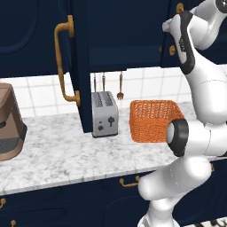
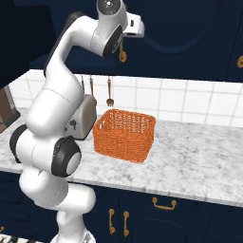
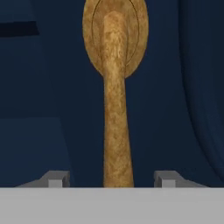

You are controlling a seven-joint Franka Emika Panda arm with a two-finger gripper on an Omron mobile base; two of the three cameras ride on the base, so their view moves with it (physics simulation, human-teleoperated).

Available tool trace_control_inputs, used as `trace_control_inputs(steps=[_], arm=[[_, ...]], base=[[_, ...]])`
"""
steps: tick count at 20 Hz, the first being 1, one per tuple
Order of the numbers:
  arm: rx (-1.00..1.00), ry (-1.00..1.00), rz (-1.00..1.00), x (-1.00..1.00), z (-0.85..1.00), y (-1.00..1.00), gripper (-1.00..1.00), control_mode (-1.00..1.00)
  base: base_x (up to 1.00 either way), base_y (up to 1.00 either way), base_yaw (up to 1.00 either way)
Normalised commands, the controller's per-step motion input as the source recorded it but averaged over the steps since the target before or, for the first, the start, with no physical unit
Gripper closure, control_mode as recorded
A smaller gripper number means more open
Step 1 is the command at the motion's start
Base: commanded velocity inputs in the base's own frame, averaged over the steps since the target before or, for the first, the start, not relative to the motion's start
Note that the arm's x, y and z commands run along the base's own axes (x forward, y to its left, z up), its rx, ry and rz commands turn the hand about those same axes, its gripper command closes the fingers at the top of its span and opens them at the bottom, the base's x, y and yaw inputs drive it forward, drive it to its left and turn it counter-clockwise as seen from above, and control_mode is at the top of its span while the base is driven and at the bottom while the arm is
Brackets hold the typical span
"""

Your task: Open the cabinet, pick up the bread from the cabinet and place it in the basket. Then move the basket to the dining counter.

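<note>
In the left base view, far left on the marble worktop (image 1: pixel 57 146) stands a brown appliance (image 1: pixel 9 122) that I cannot name with certainty. Next to it hangs one open door of the cabinet (image 1: pixel 82 66), turned edge-on, with its long curved brass handle (image 1: pixel 62 62) facing left. Under the cabinet stands a silver toaster (image 1: pixel 104 114), and behind it some utensils (image 1: pixel 119 86) hang on the white tiled wall. Just to the right of the toaster sits the orange wicker basket (image 1: pixel 153 119); nothing can be seen inside it. Only a small part of what is likely the bread can be seen, at the left edge of the right cabinet door, so I judge it is inside the cabinet, behind a door.

Further right the arm reaches up to a closed cabinet door. In the hand view, the gripper (image 3: pixel 109 179) has a brass door handle (image 3: pixel 116 113) exactly between its two fingertips (image 3: pixel 54 179). The handle's long axis runs from the fingertips straight away toward the round mounting plate at the top of this view, so it lies across the closing direction. The fingers stand apart on both sides of the handle, with a clear gap on each side; they do not touch it yet.

I judge that the step in hand is to grip this handle; the fingers only need to close, then pull.
</note>
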Motion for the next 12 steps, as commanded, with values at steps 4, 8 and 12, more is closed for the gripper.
trace_control_inputs(steps=[4,8,12], arm=[[0.00,0.00,0.00,0.00,-0.04,0.17,1.00,-1.00],[0.00,0.00,0.00,-0.17,-0.04,0.01,1.00,-1.00],[0.00,-0.02,0.00,-0.83,-0.13,-0.53,1.00,-1.00]], base=[[0.00,0.00,0.00],[0.00,0.00,0.00],[0.00,0.00,0.00]])
